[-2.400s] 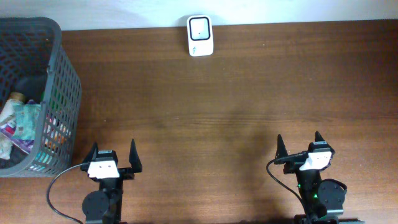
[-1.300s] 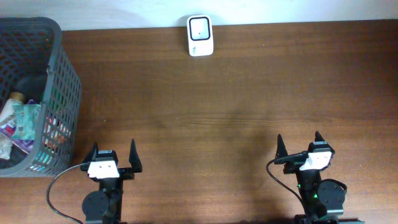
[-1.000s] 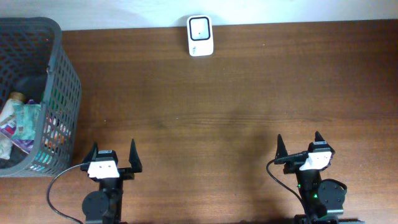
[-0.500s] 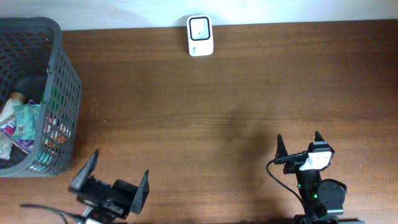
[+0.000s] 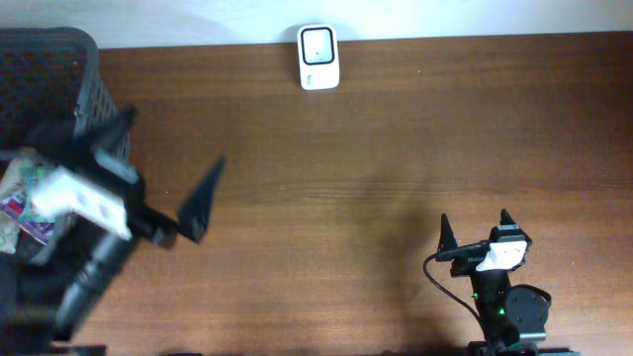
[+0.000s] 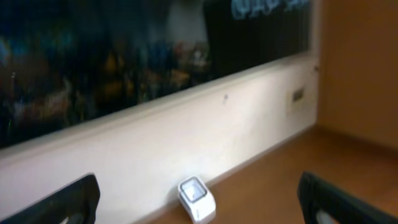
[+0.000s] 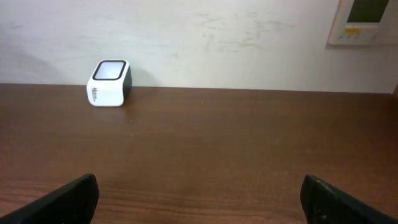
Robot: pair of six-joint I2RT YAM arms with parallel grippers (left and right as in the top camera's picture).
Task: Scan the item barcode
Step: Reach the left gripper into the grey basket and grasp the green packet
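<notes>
The items, crumpled packets, lie in a dark mesh basket at the table's left edge; no barcode shows on them. The white scanner stands at the table's far edge against the wall, also in the left wrist view and the right wrist view. My left gripper hovers blurred beside the basket's right wall, open and empty. My right gripper rests near the front right, open with nothing between its fingers.
A black cable loops by the right arm's base. A wall panel hangs at the upper right of the right wrist view. Bare brown tabletop lies between the scanner and both arms.
My left arm has risen from its rest at the front left and swung up toward the basket, its gripper still open. The right arm has not moved.
</notes>
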